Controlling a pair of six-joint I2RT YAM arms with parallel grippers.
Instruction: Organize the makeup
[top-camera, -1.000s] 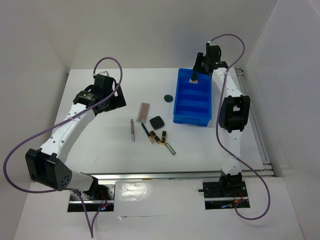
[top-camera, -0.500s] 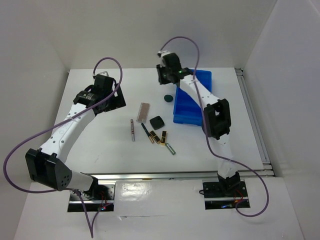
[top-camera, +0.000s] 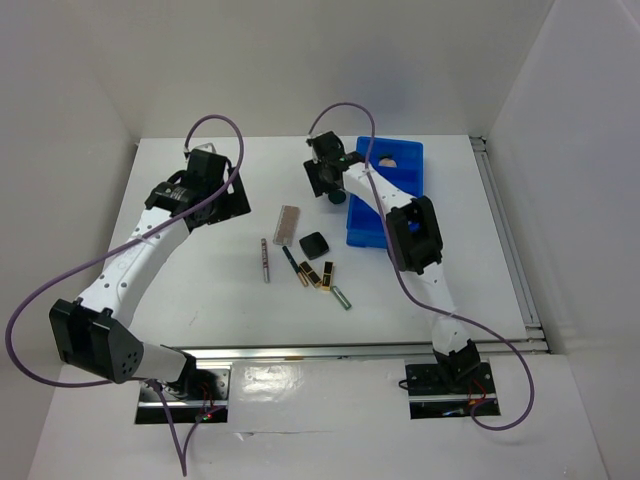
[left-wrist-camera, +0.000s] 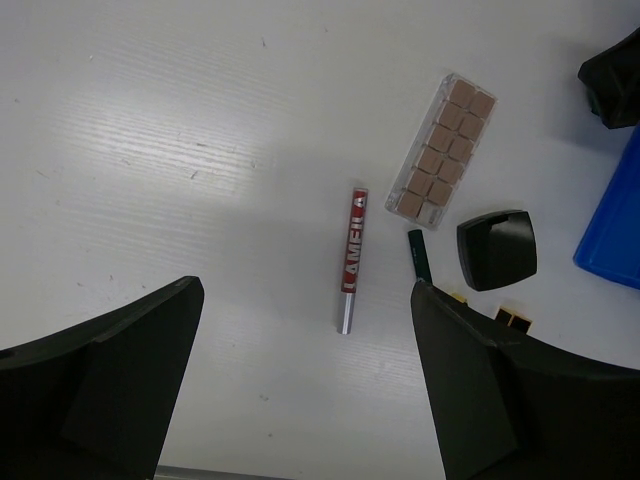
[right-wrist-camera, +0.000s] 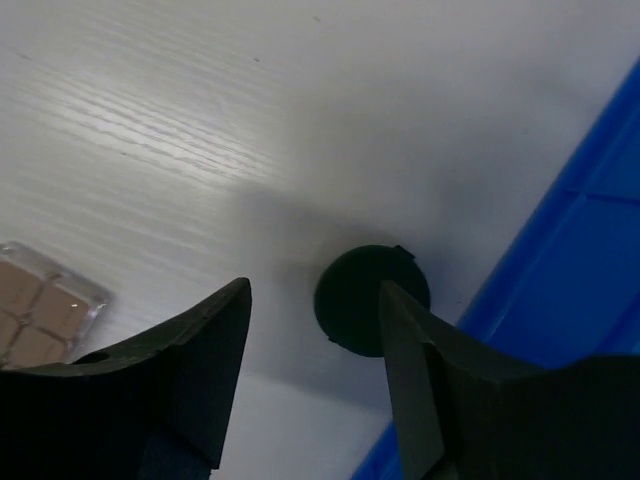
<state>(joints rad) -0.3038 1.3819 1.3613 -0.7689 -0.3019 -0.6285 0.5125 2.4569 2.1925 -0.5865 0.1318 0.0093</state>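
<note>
A round dark green pad (right-wrist-camera: 365, 300) lies flat on the desk (right-wrist-camera: 150, 100), just beside the left wall of the blue bin (right-wrist-camera: 590, 300). The right claw (right-wrist-camera: 312, 290) hangs over it, spread wide and holding nothing, and the pad shows between its two fingers. Farther left of the bin lie the tan palette (left-wrist-camera: 442, 150), a black square compact (left-wrist-camera: 497, 250), a red pencil (left-wrist-camera: 350, 260) and the lipsticks (top-camera: 320, 273). The left claw (left-wrist-camera: 305, 290) is well left of the bin, spread wide too, with nothing in it.

Bright, even light — soft shadows, streaky glare on the table (left-wrist-camera: 150, 140)
</note>
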